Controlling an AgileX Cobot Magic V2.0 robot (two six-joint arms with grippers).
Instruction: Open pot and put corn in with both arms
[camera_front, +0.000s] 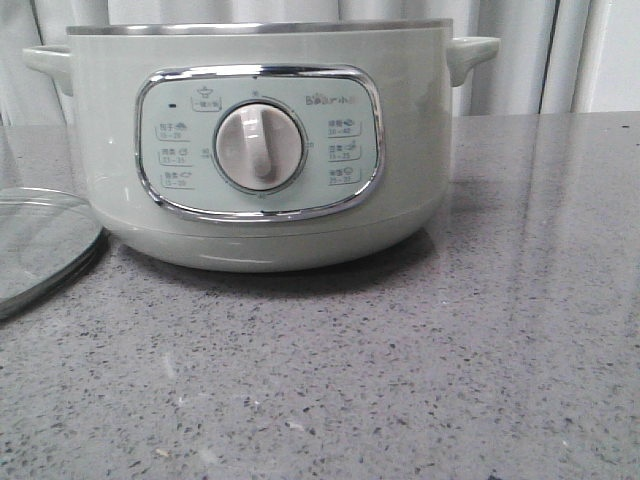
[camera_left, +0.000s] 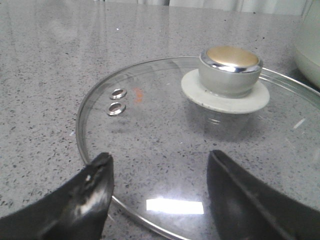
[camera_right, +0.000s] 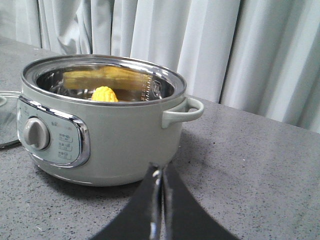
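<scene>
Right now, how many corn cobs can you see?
1. The corn sits inside the open pot; the yellow streak on the steel wall behind is its reflection. More could lie hidden lower down.

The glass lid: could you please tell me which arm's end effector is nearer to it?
Left. The left end effector hovers open right over the glass lid; the right end effector, shut, sits beyond the pot.

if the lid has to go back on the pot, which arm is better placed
Left. Its open gripper hovers right over the lid, which lies flat beside the pot. The right gripper is shut and away from the lid.
</scene>
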